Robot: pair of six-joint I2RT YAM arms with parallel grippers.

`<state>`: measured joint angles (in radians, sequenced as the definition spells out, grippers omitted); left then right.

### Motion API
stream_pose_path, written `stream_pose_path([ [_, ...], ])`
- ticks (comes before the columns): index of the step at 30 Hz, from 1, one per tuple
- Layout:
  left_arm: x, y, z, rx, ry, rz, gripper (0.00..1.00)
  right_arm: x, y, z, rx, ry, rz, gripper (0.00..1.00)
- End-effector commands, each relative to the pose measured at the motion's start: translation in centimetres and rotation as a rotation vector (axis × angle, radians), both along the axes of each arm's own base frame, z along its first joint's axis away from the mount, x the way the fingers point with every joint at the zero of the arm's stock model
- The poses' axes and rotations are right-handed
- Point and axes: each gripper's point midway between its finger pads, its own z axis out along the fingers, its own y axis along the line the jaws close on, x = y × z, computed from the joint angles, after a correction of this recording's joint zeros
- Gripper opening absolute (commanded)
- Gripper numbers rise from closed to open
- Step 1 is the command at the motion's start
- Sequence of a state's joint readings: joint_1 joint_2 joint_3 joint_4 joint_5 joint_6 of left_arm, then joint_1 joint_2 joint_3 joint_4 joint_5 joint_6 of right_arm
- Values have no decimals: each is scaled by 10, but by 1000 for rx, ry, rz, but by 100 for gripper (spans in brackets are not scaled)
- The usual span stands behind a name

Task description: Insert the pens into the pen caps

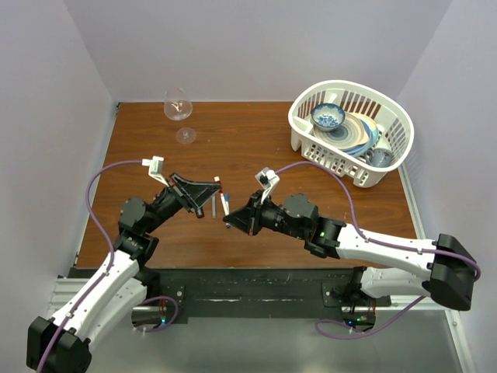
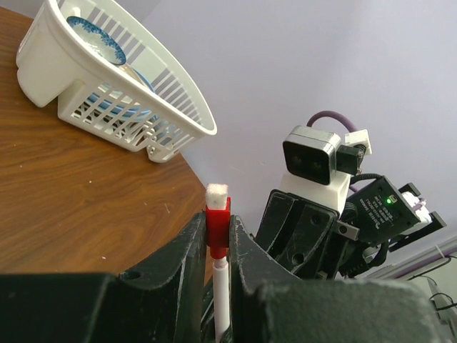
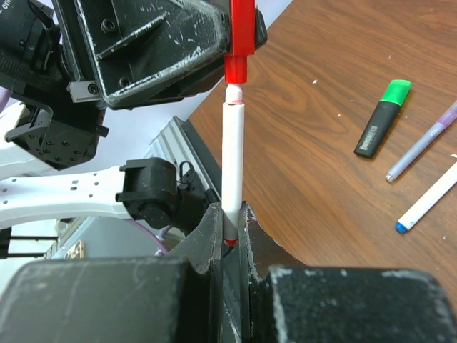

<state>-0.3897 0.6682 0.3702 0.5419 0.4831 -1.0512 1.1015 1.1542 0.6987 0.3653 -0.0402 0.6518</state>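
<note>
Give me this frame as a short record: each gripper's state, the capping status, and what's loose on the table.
left gripper: shut on red cap
right gripper: shut on white pen
capping: pen tip at cap mouth, not seated
loose on table: black marker, purple-grey pen, blue-tipped pen

Colours here: the table (image 1: pixel 256 132) is warm reddish-brown wood grain. The left gripper (image 2: pixel 218 236) and right gripper (image 3: pixel 230 229) are both scuffed black, with purple cables (image 1: pixel 92 203). The white pen (image 3: pixel 232 164) shows red at both ends, and the red cap (image 3: pixel 241 36) is bright. The marker (image 3: pixel 378 125) is black with a green top, then there's a purple-grey pen (image 3: pixel 421 150) and a white blue-tipped pen (image 3: pixel 428 204). The basket (image 1: pixel 304 134) is white and the bowl (image 1: pixel 328 116) is blue-speckled.
</note>
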Motion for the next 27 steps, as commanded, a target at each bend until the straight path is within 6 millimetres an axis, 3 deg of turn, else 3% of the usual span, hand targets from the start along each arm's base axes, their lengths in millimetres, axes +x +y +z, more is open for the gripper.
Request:
stream_pose_path([
  [1, -9, -1, 17, -12, -60, -27, 0, 7, 3, 38, 82, -47, -34, 0],
  [14, -32, -8, -26, 35, 63, -128, 0, 46, -5, 77, 59, -193, -191, 0],
  [27, -40, -19, -69, 94, 155, -194, 0, 82, -1, 136, 76, -339, -260, 0],
])
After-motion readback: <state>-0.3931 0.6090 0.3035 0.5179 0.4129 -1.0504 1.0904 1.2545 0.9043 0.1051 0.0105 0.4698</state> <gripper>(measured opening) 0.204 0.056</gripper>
